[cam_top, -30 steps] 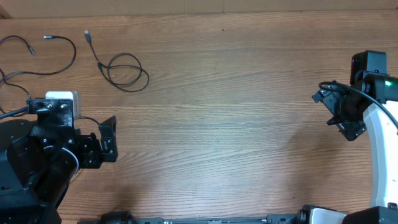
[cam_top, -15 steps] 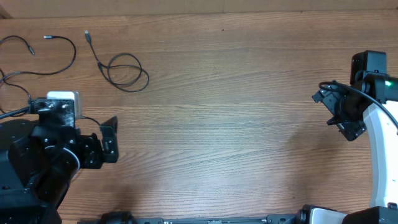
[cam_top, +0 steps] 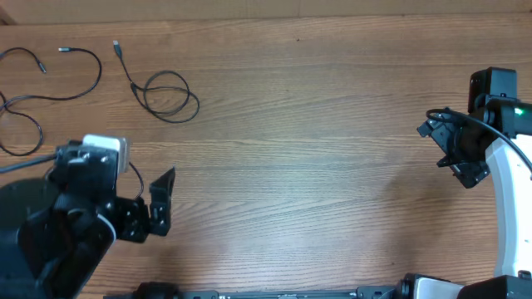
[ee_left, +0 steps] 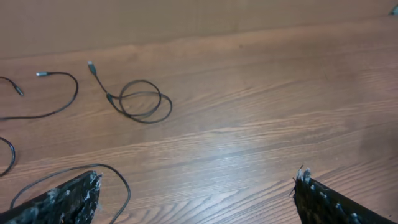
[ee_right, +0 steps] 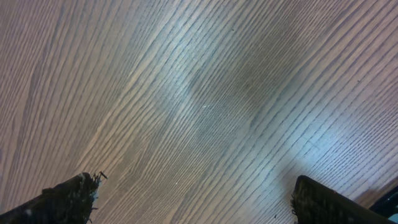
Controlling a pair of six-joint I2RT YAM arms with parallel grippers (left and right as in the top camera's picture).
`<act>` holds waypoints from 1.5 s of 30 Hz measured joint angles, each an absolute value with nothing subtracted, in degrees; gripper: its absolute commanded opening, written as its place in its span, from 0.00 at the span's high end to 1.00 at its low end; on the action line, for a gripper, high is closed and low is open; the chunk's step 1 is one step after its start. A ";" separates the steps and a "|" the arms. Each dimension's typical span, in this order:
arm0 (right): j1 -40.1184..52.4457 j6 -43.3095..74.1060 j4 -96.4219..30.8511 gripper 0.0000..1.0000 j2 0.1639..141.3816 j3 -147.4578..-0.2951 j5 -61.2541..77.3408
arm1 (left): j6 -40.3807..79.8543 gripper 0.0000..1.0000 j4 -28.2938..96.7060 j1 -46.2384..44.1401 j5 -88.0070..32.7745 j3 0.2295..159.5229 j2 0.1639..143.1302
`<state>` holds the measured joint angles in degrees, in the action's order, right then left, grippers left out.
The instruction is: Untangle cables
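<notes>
Three thin black cables lie apart at the table's far left. A coiled cable [cam_top: 170, 95] has a straight tail ending in a plug. A second cable [cam_top: 87, 79] curves from a silver tip. A third cable [cam_top: 25, 124] loops at the left edge. In the left wrist view the coiled cable [ee_left: 143, 102] and the second cable [ee_left: 62, 106] lie well ahead of the fingers. My left gripper [cam_top: 158, 203] [ee_left: 198, 177] is open and empty, in front of the cables. My right gripper [cam_top: 450, 154] [ee_right: 196, 180] is open and empty over bare wood at the far right.
The wooden table [cam_top: 316, 166] fills the view, and its far edge runs along the top. A thin black wire [ee_left: 121, 186] loops beside my left finger; it lies loose on the table. The white housing of the right arm [cam_top: 511, 174] stands at the right edge.
My left arm has moved toward the table's front and slightly right, away from the cables, with its gripper still open. The right arm and the cables have not moved.
</notes>
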<state>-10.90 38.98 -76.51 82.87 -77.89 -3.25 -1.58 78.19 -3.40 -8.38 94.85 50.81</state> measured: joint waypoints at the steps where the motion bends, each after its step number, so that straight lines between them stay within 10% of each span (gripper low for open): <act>1: -10.90 38.96 -76.51 0.00 82.87 -77.89 -3.22 | -1.58 0.00 78.22 -3.40 -8.38 94.85 50.33; 45: -10.90 38.98 -76.53 0.00 82.87 -77.89 -3.25 | -1.58 0.00 96.51 1.52 -8.40 94.85 20.21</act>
